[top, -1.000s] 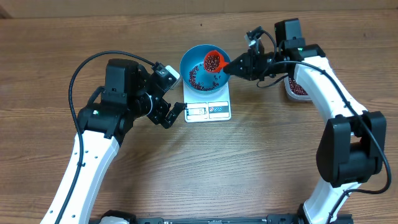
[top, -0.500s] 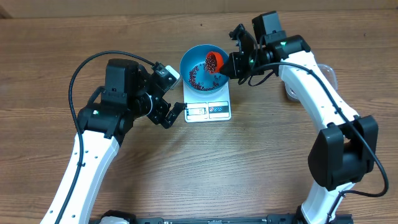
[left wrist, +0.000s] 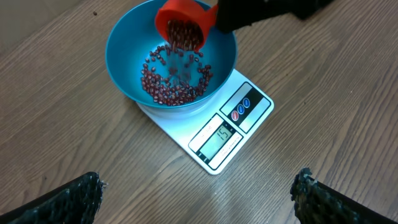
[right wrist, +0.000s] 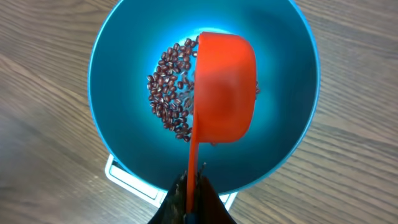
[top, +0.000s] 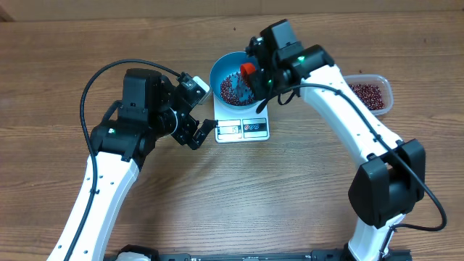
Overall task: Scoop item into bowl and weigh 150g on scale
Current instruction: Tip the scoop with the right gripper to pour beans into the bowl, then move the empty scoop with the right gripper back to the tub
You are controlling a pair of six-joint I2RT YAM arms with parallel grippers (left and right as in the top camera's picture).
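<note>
Overhead, I saw the right gripper clenched on the handle of an orange scoop, which was tipped over the blue bowl sitting on the white scale. I saw red-brown beans lying in the bowl, and more in the clear tub at far right. The left gripper hung released just left of the scale.

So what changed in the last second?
The right pincer, shut on the orange scoop, swung left, further over the blue bowl, and tipped the scoop, so red-brown beans now pour in. With the arm moved off, the clear tub of beans shows at the right. The bowl, the scale and the open left pincer stayed put.
</note>
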